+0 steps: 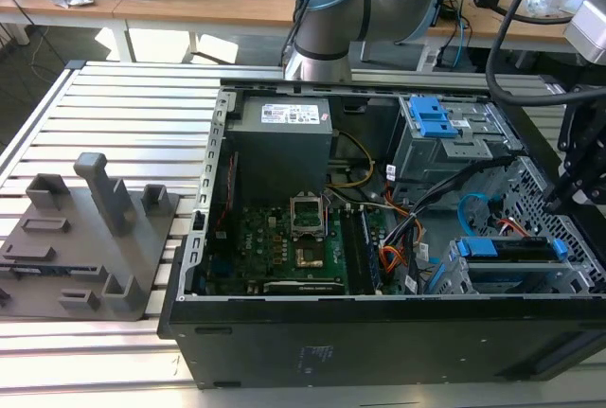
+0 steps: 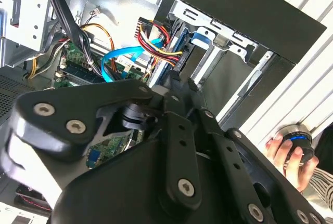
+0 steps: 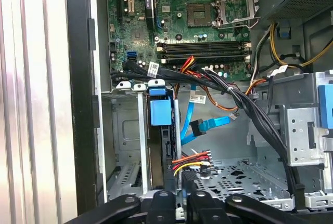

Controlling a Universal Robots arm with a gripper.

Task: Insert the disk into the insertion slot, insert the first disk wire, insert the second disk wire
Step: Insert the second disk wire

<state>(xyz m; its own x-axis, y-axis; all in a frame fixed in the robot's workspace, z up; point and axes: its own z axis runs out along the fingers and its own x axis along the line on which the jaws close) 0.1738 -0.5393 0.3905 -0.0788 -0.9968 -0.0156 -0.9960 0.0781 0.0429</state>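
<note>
The disk (image 1: pixel 511 249), silver-grey in a blue carrier, lies in the insertion slot (image 1: pixel 464 277), a perforated cage at the case's corner on the exterior view's right. In the first wrist view the disk (image 3: pixel 159 112) stands edge-on in the cage (image 3: pixel 127 130). My gripper (image 3: pixel 181 180) is shut but empty, clear of the dark plug of the first disk wire (image 3: pixel 192 157), a red-orange bundle, near the disk's end. The second wrist view shows the gripper (image 2: pixel 182 83) just under that bundle (image 2: pixel 161 44). The second disk wire (image 3: pixel 200 125), light blue, curves in a loop beside the disk.
The taller bay with blue latches (image 1: pixel 436 124) stands behind the cage. Black cable bundles (image 3: pixel 244 104) cross above the slot. The motherboard (image 1: pixel 284 238) and power supply (image 1: pixel 284 133) lie towards the exterior view's left. A grey fixture (image 1: pixel 85 238) sits outside the case. A person's hand (image 2: pixel 289 154) rests on a round device.
</note>
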